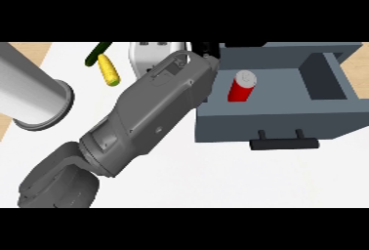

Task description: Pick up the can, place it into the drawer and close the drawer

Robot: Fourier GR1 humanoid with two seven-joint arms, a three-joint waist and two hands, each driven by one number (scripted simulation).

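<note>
At eight o'clock we see the forearm rising toward twelve; its hand is hidden, so we cannot tell its state. At two o'clock the red can stands upright inside the open drawer. We judge it light, rigid, smooth-sided; grasp mid-body. The handle remains to be pushed.

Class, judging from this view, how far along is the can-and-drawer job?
Done: the red can stands upright inside the open grey drawer. In hand: nothing visibly; a grey forearm reaches toward the drawer's left edge, its hand hidden. Left: closing the drawer, whose black handle still faces outward.
</note>
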